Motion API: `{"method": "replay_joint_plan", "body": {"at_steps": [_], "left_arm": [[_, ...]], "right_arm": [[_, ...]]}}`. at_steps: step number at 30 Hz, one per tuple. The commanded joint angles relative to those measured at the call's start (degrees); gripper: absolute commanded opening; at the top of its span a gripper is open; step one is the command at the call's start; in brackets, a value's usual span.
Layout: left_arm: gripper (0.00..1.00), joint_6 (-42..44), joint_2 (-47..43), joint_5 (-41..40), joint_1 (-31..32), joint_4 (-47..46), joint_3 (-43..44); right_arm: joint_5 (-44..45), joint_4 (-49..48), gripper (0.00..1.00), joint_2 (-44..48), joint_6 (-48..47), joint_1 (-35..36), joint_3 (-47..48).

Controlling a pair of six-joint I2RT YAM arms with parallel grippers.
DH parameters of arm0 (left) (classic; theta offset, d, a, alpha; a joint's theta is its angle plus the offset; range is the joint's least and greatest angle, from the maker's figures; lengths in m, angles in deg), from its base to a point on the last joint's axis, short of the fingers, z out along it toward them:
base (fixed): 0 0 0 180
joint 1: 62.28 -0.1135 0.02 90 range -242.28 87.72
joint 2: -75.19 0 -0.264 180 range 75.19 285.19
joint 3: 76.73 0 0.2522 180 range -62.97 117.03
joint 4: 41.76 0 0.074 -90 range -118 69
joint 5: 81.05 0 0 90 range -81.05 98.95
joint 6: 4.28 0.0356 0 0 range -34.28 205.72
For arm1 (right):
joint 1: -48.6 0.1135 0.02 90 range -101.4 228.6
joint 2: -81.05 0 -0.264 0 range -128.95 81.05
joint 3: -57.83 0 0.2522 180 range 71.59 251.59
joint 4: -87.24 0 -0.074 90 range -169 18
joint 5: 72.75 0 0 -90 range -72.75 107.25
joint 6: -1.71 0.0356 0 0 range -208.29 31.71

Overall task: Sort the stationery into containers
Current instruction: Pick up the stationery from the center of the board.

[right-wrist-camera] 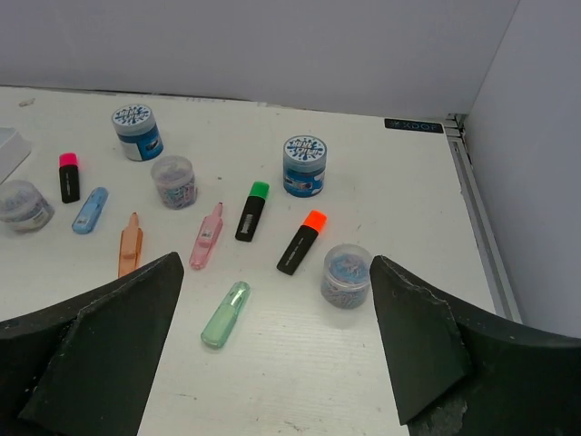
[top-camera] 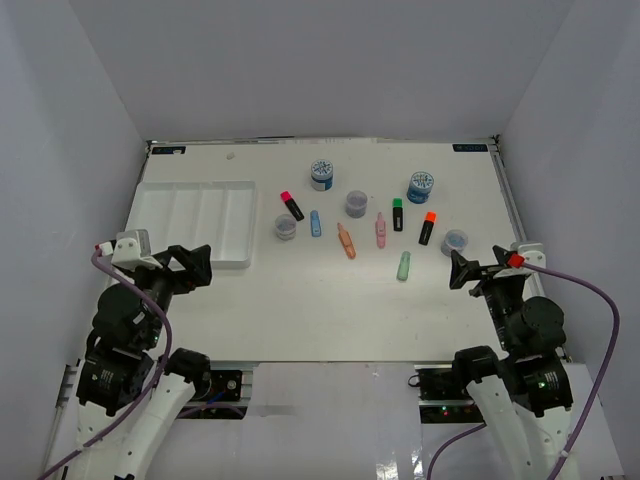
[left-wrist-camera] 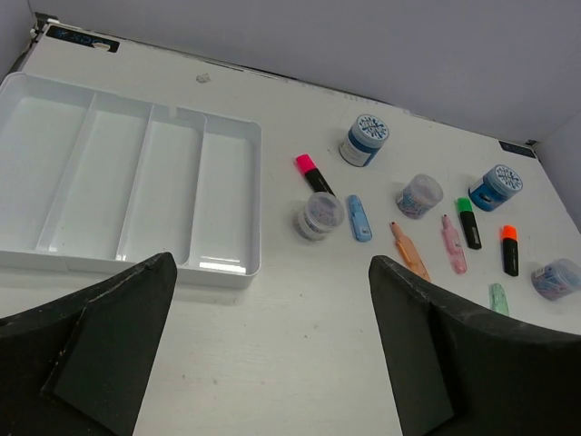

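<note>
The green marker (top-camera: 404, 266) lies lowest among the loose stationery, centre-right of the top view; the tray (top-camera: 180, 215) sits at the left. The right end effector (top-camera: 460, 270) and the left end effector (top-camera: 198, 266) both stand apart, holding nothing. You should probably grip the marker across its narrow width.

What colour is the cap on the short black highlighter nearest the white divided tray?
Pink. The short black highlighter shows best in the left wrist view.
</note>
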Motion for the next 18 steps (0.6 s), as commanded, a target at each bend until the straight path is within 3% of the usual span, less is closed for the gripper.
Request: {"method": "replay_joint_plan", "body": {"at_steps": [1,12,18], "left_arm": [[0.98,-0.8,1.6,0.9,0.3,-0.4,-0.7],[0.98,-4.3,10.6,6.9,0.3,-3.9,-1.3],[0.98,-4.2,15.9,9.6,0.3,-9.8,-4.6]], "right_arm": [[-0.1,-2.0,0.9,-1.7,0.4,0.3,-0.2],[-4.2,-0.9,0.9,-13.4,7.1,0.3,-0.3],[8.2,-0.3,0.9,-24.4,15.4,0.3,1.4]]}}
